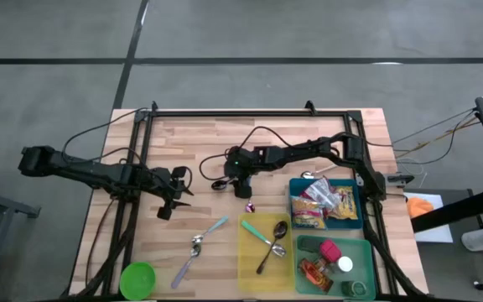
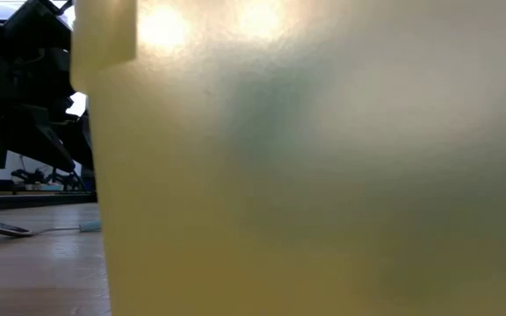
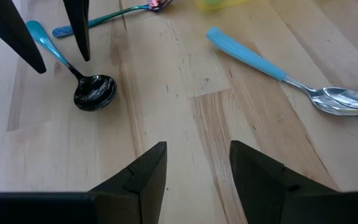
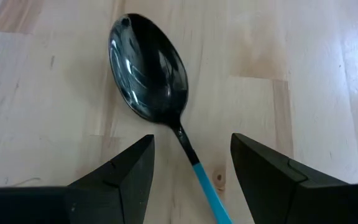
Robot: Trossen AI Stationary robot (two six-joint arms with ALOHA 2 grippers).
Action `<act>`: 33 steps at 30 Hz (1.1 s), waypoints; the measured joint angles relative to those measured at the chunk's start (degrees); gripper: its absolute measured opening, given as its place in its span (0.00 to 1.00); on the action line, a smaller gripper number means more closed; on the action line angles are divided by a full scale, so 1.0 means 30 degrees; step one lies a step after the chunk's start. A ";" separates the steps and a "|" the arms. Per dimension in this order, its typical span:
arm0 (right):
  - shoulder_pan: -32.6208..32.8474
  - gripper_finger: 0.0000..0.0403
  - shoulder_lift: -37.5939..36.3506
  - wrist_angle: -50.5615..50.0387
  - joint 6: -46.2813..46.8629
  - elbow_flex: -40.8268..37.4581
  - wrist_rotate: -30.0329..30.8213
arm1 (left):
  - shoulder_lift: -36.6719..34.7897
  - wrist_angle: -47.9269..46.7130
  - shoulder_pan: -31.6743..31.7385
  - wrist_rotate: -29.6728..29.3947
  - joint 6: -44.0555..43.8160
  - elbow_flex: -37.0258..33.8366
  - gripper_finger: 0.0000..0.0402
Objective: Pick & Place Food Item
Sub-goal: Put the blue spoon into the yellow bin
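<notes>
I see the right gripper [image 4: 191, 171] hanging open over the black-bowled, blue-handled spoon [image 4: 149, 78] lying on the wooden table [image 1: 208, 143]; the left gripper [image 3: 197, 168] waits open, low nearby.

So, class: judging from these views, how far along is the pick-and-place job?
Done: two spoons lie in the yellow tray. In hand: the open right gripper straddles the black spoon, not yet gripped. Left: four other spoons on the table; the open left gripper hovers empty.
</notes>
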 joint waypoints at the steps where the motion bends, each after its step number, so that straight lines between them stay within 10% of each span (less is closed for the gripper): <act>1: 0.0000 0.51 0.0000 -0.0028 0.0000 -0.0036 0.0000 | 0.0000 -0.0007 -0.0002 0.0002 -0.0004 -0.0004 0.43; 33: 0.0010 0.51 -0.0044 0.0464 0.0816 -0.1405 -0.1129 | 0.0000 -0.0001 -0.0003 -0.0001 0.0048 -0.0004 0.43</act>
